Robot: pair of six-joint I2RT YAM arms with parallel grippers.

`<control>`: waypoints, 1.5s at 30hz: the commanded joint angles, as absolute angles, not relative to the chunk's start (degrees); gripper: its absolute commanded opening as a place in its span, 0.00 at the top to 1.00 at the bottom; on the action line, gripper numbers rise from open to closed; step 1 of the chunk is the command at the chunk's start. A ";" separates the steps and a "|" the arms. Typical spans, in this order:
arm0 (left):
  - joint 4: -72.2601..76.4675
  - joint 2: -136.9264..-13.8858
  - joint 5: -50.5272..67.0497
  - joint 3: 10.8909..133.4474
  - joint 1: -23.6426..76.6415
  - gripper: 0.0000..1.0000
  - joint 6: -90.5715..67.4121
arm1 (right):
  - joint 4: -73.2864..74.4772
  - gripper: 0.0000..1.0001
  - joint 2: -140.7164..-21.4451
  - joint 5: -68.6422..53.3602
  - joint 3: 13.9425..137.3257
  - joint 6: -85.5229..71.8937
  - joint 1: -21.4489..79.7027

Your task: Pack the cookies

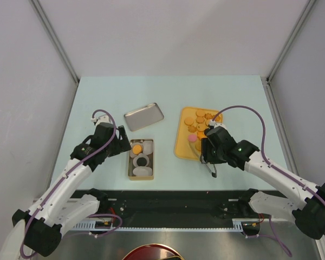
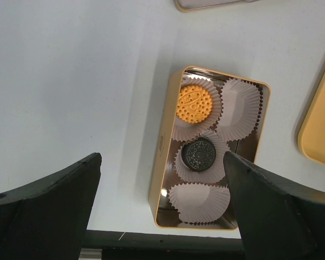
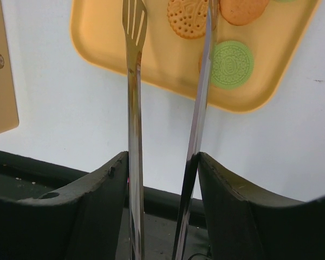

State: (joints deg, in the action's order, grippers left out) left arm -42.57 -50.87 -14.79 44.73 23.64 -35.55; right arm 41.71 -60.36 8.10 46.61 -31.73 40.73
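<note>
— What surrounds the scene?
— Plain white panel walls (image 1: 173, 32) on three sides, grey metal posts (image 1: 54, 38) in the upper corners.
— And mid-frame?
— A pale mint-green rectangular tabletop (image 1: 168, 92), evenly lit.

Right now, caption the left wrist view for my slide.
Open left gripper frames a tin holding an orange cookie, a black cookie and empty paper cups.

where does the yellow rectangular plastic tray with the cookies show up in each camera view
top external: the yellow rectangular plastic tray lies right of centre in the picture.
left wrist: only its curved edge shows, at the right border.
right wrist: it runs across the top, behind the metal tongs.
shared landmark: the black strip along the near edge, below the tray in every view.
</note>
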 commanded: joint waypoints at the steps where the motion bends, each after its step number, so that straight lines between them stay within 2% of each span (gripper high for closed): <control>1: -41.22 -50.45 -14.85 44.39 23.29 0.00 -35.33 | 41.22 0.42 -59.68 7.21 48.52 -32.87 40.96; 14: -41.22 -50.10 -14.68 44.30 23.29 0.00 -35.33 | 37.62 0.44 -58.62 1.85 45.35 -35.42 41.31; 35: -41.04 -50.19 -14.59 44.21 23.29 0.00 -35.42 | 41.23 0.41 -56.51 3.60 43.60 -35.86 40.78; 39: -41.13 -50.18 -14.50 44.21 23.29 0.00 -35.33 | 40.08 0.45 -56.87 2.46 42.63 -36.21 40.78; 45: -41.13 -50.27 -14.59 44.21 23.29 0.00 -35.33 | 40.34 0.58 -56.60 2.46 43.68 -36.39 40.78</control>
